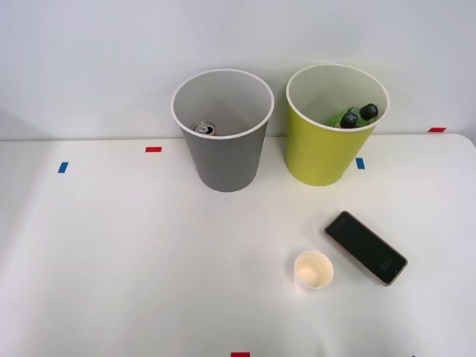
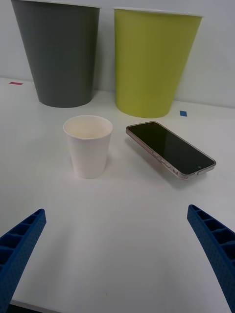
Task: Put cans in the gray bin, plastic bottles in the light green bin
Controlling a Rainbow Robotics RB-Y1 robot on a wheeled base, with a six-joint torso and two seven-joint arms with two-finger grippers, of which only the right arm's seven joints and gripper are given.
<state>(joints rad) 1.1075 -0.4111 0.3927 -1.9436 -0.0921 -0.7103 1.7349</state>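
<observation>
Straight ahead of the spread, empty right gripper [image 2: 117, 259] sit a paper cup [image 2: 88, 145] and a phone [image 2: 169, 148], neither one sortable. Beyond them, the can [image 1: 206, 129] already lies inside the gray bin [image 1: 223, 160] and the bottles [image 1: 355, 116] inside the light green bin [image 1: 321, 152]. Bottles like these look light and slick; I'd grab mid-body. Sorting seems done.

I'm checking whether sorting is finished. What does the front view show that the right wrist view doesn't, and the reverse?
Front view alone: the bins' insides, with a can in the gray bin and green bottles in the light green bin. Wrist view alone: the right gripper, fingers spread open and holding nothing. Both: the two bins, an upright paper cup and a phone lying flat on the table.
</observation>
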